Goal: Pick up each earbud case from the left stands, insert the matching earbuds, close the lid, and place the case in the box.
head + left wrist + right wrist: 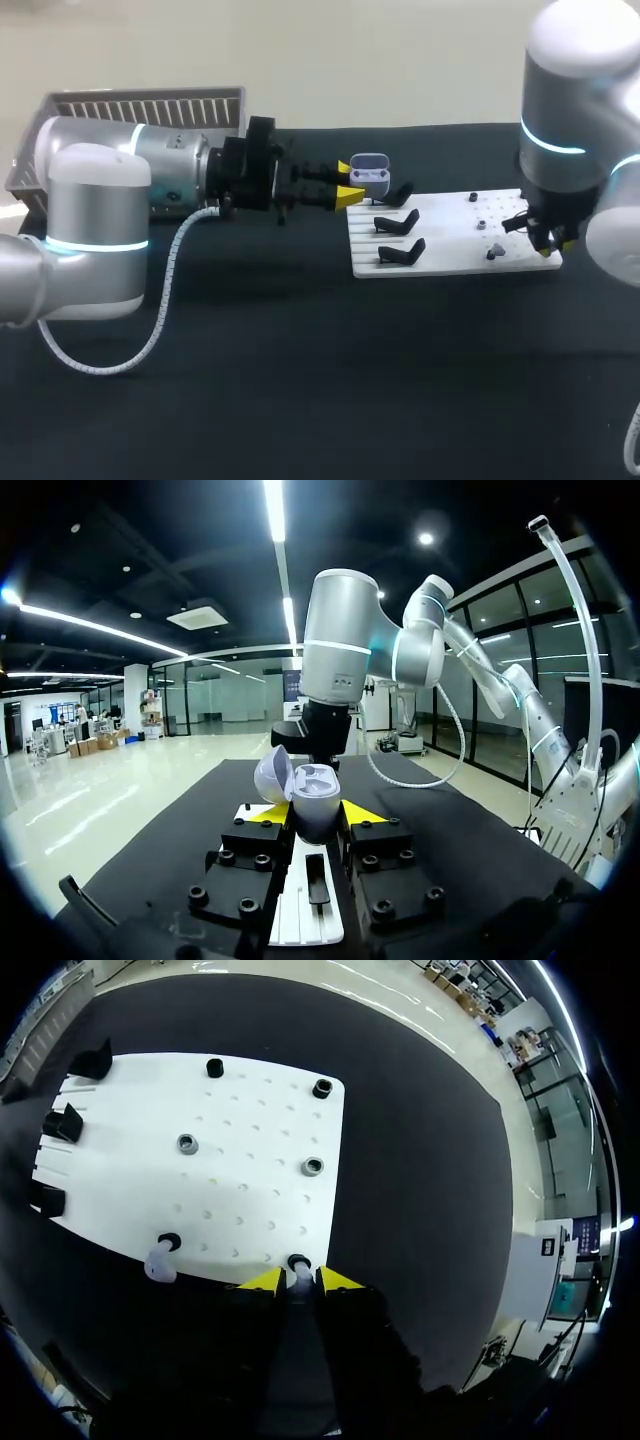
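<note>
Black cloth covers the surface (pixel 300 400), where a flat white pegged board (pixel 450 250) lies. At its far left corner the left pincer (pixel 350 182) pinches the pale lavender earbud case (pixel 369 172) from both sides, lid open, beside the black wedge stands (pixel 398 222). At the board's opposite edge the right pincer (pixel 300 1280) is closed around a small white earbud (pixel 300 1272) seated in a black ring. Behind the left arm sits a grey slatted box (pixel 150 105).
</note>
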Controlling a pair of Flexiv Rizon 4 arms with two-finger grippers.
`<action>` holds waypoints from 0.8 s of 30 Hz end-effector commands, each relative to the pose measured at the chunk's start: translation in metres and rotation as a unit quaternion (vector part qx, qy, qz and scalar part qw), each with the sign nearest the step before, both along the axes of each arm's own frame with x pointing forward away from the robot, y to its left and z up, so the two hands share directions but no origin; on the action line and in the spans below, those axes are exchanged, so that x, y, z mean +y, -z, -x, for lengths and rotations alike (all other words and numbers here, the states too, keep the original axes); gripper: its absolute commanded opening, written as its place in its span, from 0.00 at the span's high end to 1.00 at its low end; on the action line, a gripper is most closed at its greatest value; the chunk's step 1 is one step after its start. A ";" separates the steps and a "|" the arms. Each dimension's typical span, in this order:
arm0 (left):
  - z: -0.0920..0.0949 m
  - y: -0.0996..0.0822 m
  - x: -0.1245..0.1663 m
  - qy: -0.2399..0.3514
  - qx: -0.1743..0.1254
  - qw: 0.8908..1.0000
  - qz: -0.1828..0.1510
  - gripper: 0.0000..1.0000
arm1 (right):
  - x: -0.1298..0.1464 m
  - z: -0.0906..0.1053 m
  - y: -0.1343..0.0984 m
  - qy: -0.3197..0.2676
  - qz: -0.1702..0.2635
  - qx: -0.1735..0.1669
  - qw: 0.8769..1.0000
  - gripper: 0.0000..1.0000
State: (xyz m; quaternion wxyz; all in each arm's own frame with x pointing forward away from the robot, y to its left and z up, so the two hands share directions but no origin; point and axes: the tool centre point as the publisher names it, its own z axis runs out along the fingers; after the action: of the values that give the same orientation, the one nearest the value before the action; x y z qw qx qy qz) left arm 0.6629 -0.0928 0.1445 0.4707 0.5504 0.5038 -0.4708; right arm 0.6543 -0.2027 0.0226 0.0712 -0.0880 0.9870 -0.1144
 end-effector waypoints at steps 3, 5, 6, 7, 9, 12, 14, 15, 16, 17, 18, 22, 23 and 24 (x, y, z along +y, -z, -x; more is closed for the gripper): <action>0.001 0.001 0.000 -0.002 -0.001 1.000 0.001 1.00 | 0.008 0.010 -0.016 0.024 -0.001 -0.013 1.000 1.00; 0.001 0.001 0.000 -0.002 -0.001 1.000 0.001 1.00 | 0.013 0.016 -0.027 0.034 -0.010 -0.011 0.999 1.00; 0.001 0.001 0.000 -0.002 -0.001 1.000 0.001 1.00 | 0.017 0.020 -0.034 0.037 -0.014 -0.011 0.999 1.00; 0.001 0.001 0.000 -0.002 -0.001 1.000 0.001 1.00 | 0.022 0.025 -0.043 0.042 -0.022 -0.012 0.999 1.00; 0.001 0.001 0.000 -0.002 -0.001 1.000 0.001 1.00 | 0.031 0.032 -0.057 0.053 -0.037 -0.019 0.998 1.00; 0.001 0.001 0.000 -0.002 -0.001 1.000 0.001 1.00 | 0.047 0.043 -0.076 0.069 -0.059 -0.021 0.996 1.00; 0.001 0.001 0.000 -0.002 -0.001 1.000 0.001 1.00 | 0.058 0.050 -0.086 0.087 -0.071 0.006 0.994 1.00; 0.001 0.001 0.000 -0.002 -0.001 1.000 0.001 1.00 | 0.065 0.054 -0.091 0.093 -0.084 0.008 0.992 1.00; 0.001 0.001 0.000 -0.002 -0.001 1.000 0.001 1.00 | 0.072 0.057 -0.098 0.100 -0.086 0.006 0.991 1.00; 0.001 0.001 0.000 -0.002 -0.001 1.000 0.001 1.00 | 0.076 0.059 -0.101 0.104 -0.085 0.011 0.991 1.00; 0.001 0.001 0.000 -0.002 -0.001 1.000 0.001 1.00 | 0.081 0.062 -0.105 0.108 -0.092 0.011 0.990 1.00; 0.001 0.001 0.000 -0.002 -0.001 1.000 0.001 1.00 | 0.108 0.069 -0.121 0.111 -0.094 0.018 0.989 1.00; 0.001 0.001 0.000 -0.002 -0.001 1.000 0.001 1.00 | 0.117 0.070 -0.126 0.108 -0.091 0.022 0.990 1.00; 0.001 0.001 0.000 -0.002 -0.001 1.000 0.001 1.00 | 0.122 0.070 -0.129 0.107 -0.093 0.020 0.990 1.00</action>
State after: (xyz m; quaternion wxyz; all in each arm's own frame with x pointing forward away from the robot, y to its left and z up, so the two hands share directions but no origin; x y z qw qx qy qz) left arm 0.6629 -0.0928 0.1445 0.4707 0.5504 0.5038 -0.4708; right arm 0.5827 -0.0981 0.1350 0.0542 0.0215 0.9982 -0.0139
